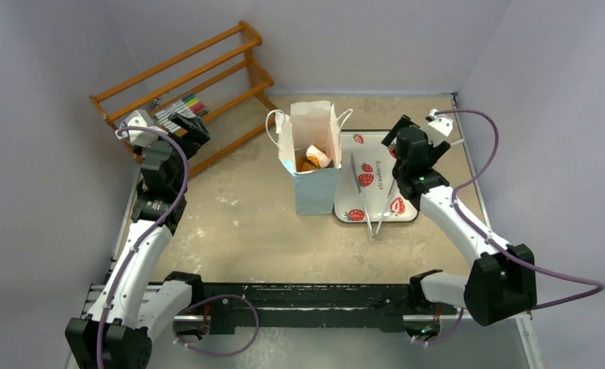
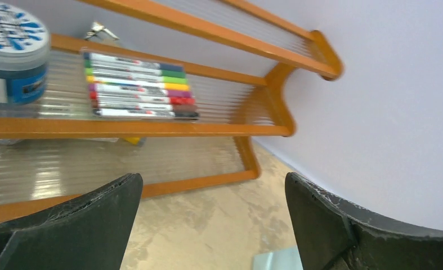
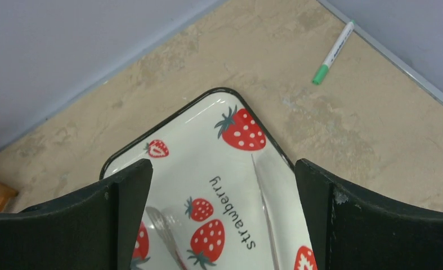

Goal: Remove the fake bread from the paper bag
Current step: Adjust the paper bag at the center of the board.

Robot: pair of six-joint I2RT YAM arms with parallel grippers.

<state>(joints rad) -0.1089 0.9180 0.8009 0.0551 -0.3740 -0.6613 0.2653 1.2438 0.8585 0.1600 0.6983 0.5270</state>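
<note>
Fake bread [image 1: 313, 160] sits inside the paper bag [image 1: 315, 192], low down, seen through the open mouth from the top view; golden-orange pieces plus one paler piece, individual shapes not separable; none of it lies outside the bag; bag is light blue outside, white inside, standing upright near the middle of the table [image 1: 237, 227], its white string handles [image 1: 273, 123] drooping over the sides; just beside the bag's right side lies a white strawberry-print tray [image 1: 374, 146] with a dark rim, flat on the table; a thin silvery tongs-like tool [image 1: 364, 209] lies across the tray, its joined end past the tray's near edge; right gripper [image 1: 398, 146] hangs above the tray's far right part, jaws wide apart, nothing between them; right wrist view [image 3: 223, 174] shows the tray's corner and the word "strawberry" between the fingers, and a green-capped pen [image 3: 332, 52] on the table by the wall; left gripper [image 1: 185, 127] is well apart from the bag, up at the wooden rack [image 1: 207, 77] in the far left corner, jaws likewise spread and empty [image 2: 213, 191]; rack shelf holds a row of coloured markers [image 2: 140, 93] and a blue-and-white lidded jar [image 2: 13, 53].
</note>
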